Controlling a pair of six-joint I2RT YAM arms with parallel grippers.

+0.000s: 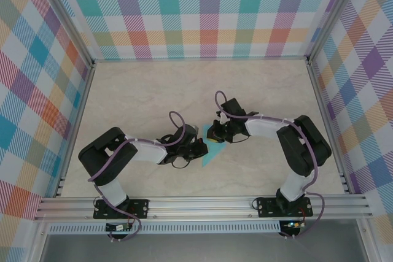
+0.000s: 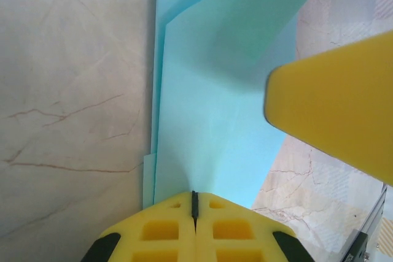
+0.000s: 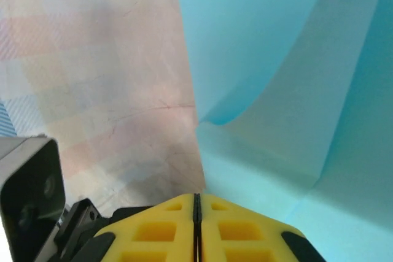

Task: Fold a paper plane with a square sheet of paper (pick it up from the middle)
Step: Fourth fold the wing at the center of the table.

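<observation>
Item: square sheet of paper (image 1: 210,153), teal, part-folded. More than one layer shows along its left edge in the left wrist view, and a flap arches up off the rest in the right wrist view.
Location of item: on the pale marbled table (image 1: 153,90), with the tips of both grippers meeting over it.
Left gripper (image 1: 196,146): at the sheet's left side. Its yellow fingers (image 2: 178,210) are pressed tight together and the paper's edge runs up into their seam, so it reads as pinching the sheet (the contact line itself is hidden behind the fingertips).
Right gripper (image 1: 216,137): over the sheet's upper middle, right beside the left one. Its fingers (image 3: 172,210) are almost shut, with the teal surface rising to meet their tips, so I judge it is about to nip the paper. From the left wrist, one of its fingers hangs over the sheet's right part.
Step in hand: a mid-course fold, by my reading. The flap is raised and bowed, not yet laid down or creased, and there is no dart shape so far.
Next move calls for: carrying the raised flap across the sheet until its edge lines up with the layer beneath, while the other gripper keeps the sheet anchored, then pressing along the bend to set the crease.
Caution: the paper is thin and limp, so an uneven pull from either side would likely skew the fold or drag the sheet across the table.
</observation>
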